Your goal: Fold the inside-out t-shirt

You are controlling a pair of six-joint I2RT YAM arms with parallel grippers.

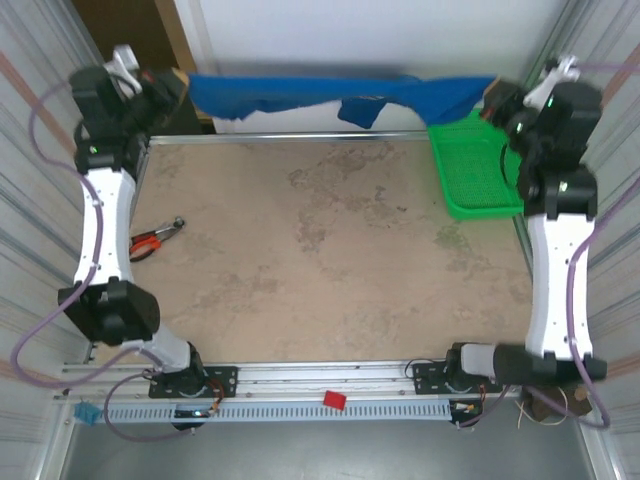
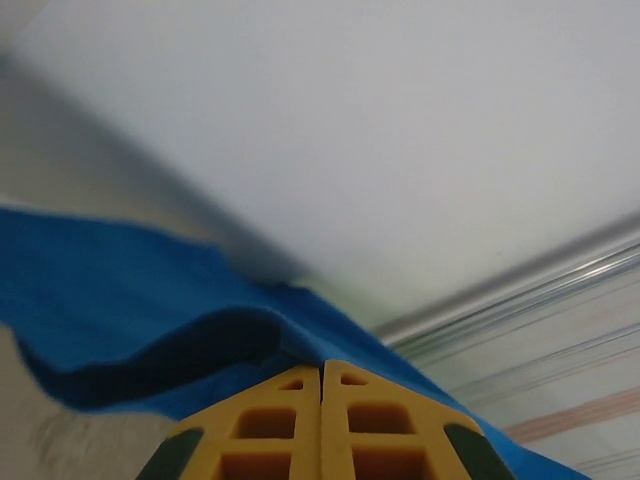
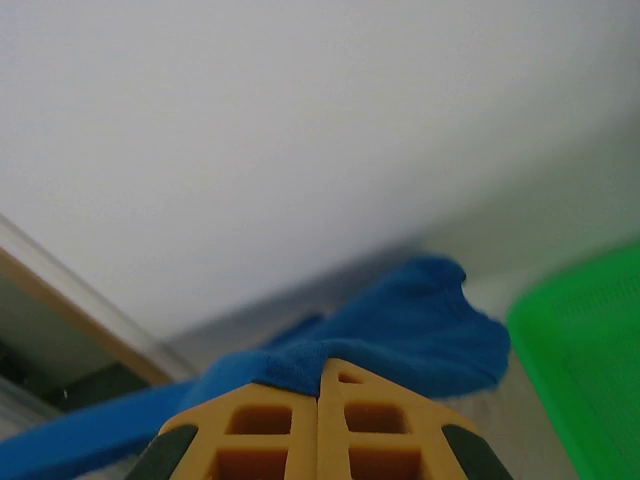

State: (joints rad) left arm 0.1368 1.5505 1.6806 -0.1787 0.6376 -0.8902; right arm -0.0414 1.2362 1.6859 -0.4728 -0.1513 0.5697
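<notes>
From the top external view, the inside-out t-shirt (image 1: 320,95) hangs as a royal-blue band stretched across the far edge of the table (image 1: 320,270), raised off the surface. The left gripper (image 1: 175,85) holds one end and the right gripper (image 1: 495,100) the other. The cloth sags and bunches a little right of centre. A green mesh basket (image 1: 480,170) sits at the table's far right corner, just under the right gripper. Red-handled pliers (image 1: 155,238) lie near the left arm. From here the grippers are too small to tell how the fingers stand.

In the left wrist view, the yellow fingers (image 2: 270,425) of the left gripper (image 2: 321,368) are pressed together with only a thin seam between them. A fold of the t-shirt (image 2: 120,300) is pinched at their tips, and the cloth trails off to the left before a white wall (image 2: 380,130).

In the right wrist view, the right gripper (image 3: 320,365) is likewise clamped, fingers (image 3: 260,430) flush. The t-shirt (image 3: 400,320) is bunched over the tips and runs away to the lower left. The basket (image 3: 590,360) shows at the right edge.
</notes>
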